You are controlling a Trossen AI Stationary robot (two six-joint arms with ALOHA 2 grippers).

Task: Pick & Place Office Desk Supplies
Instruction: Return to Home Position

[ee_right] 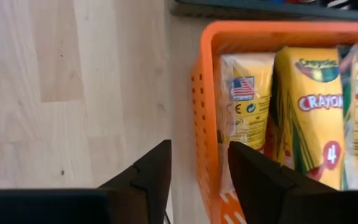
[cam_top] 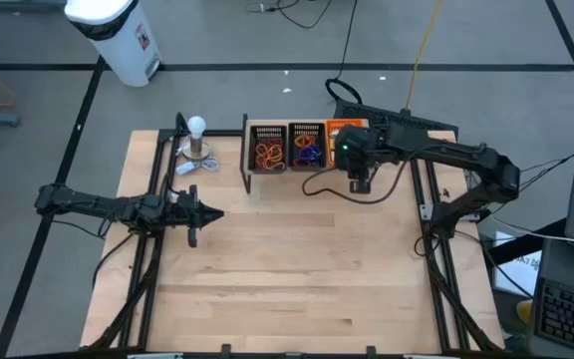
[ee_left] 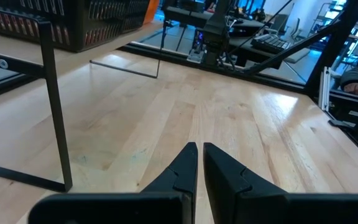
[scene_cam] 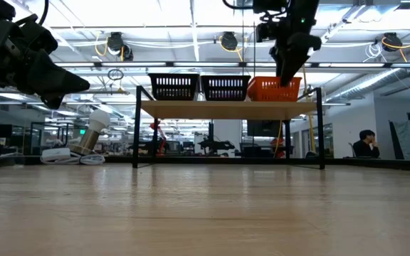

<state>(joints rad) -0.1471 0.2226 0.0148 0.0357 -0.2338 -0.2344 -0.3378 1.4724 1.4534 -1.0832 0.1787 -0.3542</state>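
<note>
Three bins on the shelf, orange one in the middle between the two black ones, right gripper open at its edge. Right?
No. The high view shows the orange bin at the row's right end, both black bins on its other side. The right gripper is open at its edge.

right pincer (cam_top: 360,183) near orange bin (cam_top: 337,127)

1. The dark, six-joint left arm (cam_top: 98,204) lies stretched out low and nearly level, reaching from the counter's (cam_top: 287,279) left edge toward its middle.
2. The left jaws point straight ahead along the arm, their two dark fingers (ee_left: 179,174) drawn together with only a sliver between them, empty.
3. The dark right arm (cam_top: 446,155) is bent at the elbow. Its forearm reaches over the counter's far side, wrist turned downward.
4. The right jaws hang pointing down, parted and empty.
</note>
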